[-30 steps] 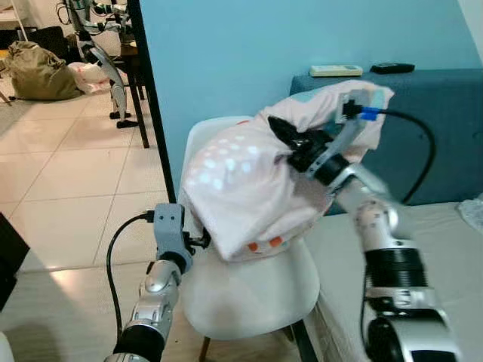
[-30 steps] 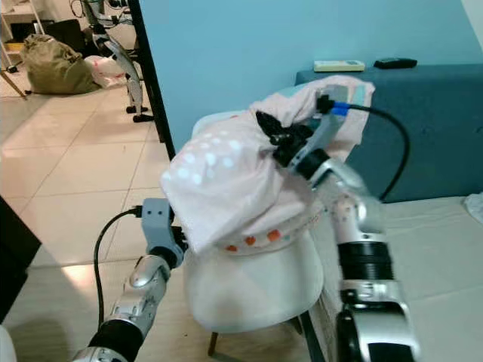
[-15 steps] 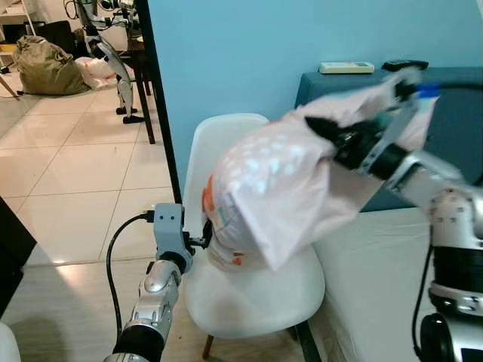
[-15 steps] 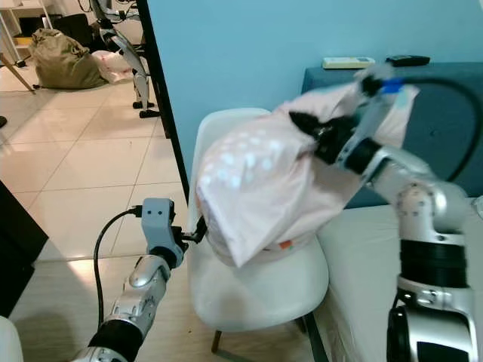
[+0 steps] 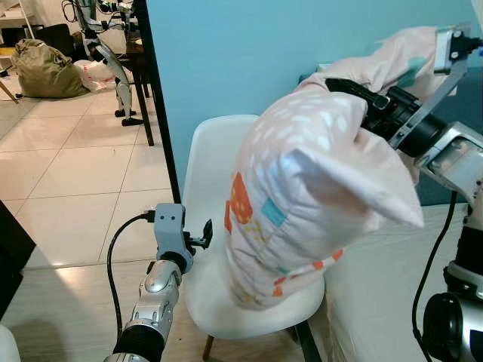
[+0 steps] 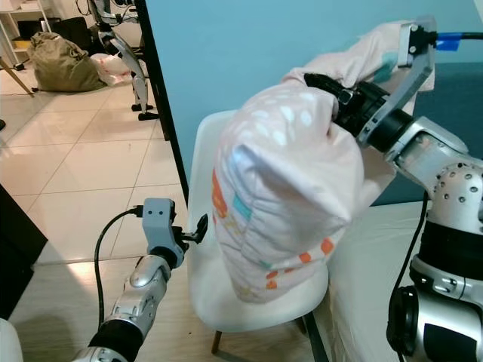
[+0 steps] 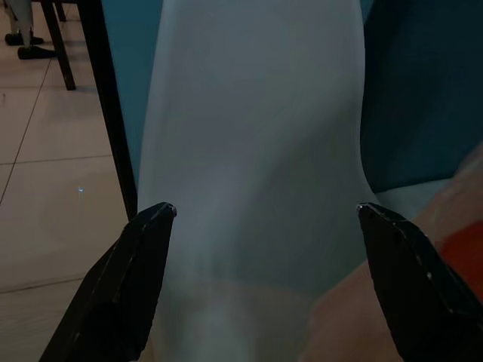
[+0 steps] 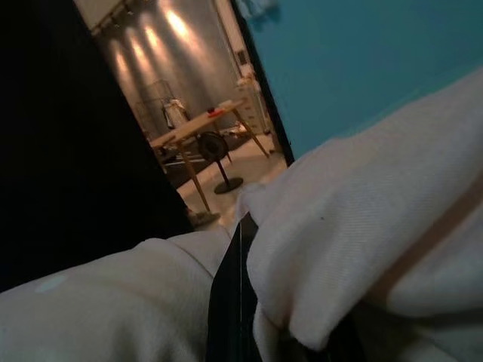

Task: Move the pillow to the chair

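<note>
The right gripper is clamped on a bunched upper corner of the pillow; in the right wrist view the fabric folds around one black finger, so the grip appears firm. The pillow hangs from that grip with its long axis near vertical, running from about 1 o'clock at the gripper down to about 7 o'clock at its lower end. That lower end lies on or just above the seat of the white chair; contact cannot be confirmed. The pillow covers most of the seat and part of the backrest.

The governing relation: the pillow lies below and toward 7 o'clock from the right gripper, directly over the seat. Judged from this, the task is close to done. The next move likely calls for lowering the arm until the seat carries the weight, then releasing. A release from height could let the tall pillow tip forward off the seat edge.

The left gripper is wide open and holds nothing. It sits at the chair's left seat edge, at about 9 o'clock from the pillow, near but apart from it. Its fingers point toward the chair backrest. No containers are in play.
</note>
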You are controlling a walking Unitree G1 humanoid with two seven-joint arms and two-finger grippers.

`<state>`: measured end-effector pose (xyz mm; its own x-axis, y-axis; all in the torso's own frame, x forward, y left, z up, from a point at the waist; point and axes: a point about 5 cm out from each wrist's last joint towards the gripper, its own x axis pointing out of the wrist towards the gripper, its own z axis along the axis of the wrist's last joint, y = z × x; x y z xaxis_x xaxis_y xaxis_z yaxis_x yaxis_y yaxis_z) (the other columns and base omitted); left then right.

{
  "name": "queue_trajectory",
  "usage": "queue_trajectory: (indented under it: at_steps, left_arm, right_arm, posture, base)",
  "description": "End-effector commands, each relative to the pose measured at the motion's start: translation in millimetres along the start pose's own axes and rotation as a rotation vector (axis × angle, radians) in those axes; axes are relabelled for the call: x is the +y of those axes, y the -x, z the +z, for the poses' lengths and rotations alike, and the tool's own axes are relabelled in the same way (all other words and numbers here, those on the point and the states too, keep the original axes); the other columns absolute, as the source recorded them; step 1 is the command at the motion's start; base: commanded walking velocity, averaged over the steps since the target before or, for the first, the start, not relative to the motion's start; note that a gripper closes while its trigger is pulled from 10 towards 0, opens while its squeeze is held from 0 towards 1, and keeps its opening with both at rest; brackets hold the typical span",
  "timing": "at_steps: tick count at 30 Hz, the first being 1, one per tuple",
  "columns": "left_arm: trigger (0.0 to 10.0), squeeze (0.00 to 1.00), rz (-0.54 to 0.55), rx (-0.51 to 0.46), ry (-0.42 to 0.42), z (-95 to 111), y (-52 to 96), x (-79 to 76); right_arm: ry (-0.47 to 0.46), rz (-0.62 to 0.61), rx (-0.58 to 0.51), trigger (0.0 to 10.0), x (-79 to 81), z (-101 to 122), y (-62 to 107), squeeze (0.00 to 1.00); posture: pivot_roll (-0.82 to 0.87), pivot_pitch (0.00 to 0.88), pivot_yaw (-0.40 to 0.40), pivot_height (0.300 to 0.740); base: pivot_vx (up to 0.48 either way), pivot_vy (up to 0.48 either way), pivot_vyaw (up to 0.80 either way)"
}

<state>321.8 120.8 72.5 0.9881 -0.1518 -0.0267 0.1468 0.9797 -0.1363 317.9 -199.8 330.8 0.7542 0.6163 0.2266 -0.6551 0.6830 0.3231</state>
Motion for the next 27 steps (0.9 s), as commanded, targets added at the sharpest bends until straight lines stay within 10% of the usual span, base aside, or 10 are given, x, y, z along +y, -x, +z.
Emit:
queue_trajectory:
  at_steps: [1,13,27]
  left_arm:
    - [10.0,0.00,-0.002,0.011,0.000,-2,1.0,-1.0]
    - [10.0,0.00,-0.003,0.012,-0.001,-3,3.9,-1.4]
    - [10.0,0.00,-0.001,0.026,-0.003,-9,15.3,-2.7]
  right_arm:
    - [-0.011,-0.013,-0.046,10.0,0.8,7,-4.5,0.00]
    - [-0.151,-0.255,0.027,10.0,-30.5,-64,-39.2,0.00]
    - [-0.049,-0.433,0.100,10.0,-46.3,-137,-56.1,0.00]
  posture:
    - [-0.05,0.000,0.015,0.740]
    - [-0.03,0.000,0.011,0.740]
    - [-0.02,0.042,0.002,0.740]
  base:
    - [0.000,0.000,0.00]
    - [0.000,0.000,0.00]
    - [0.000,0.000,0.00]
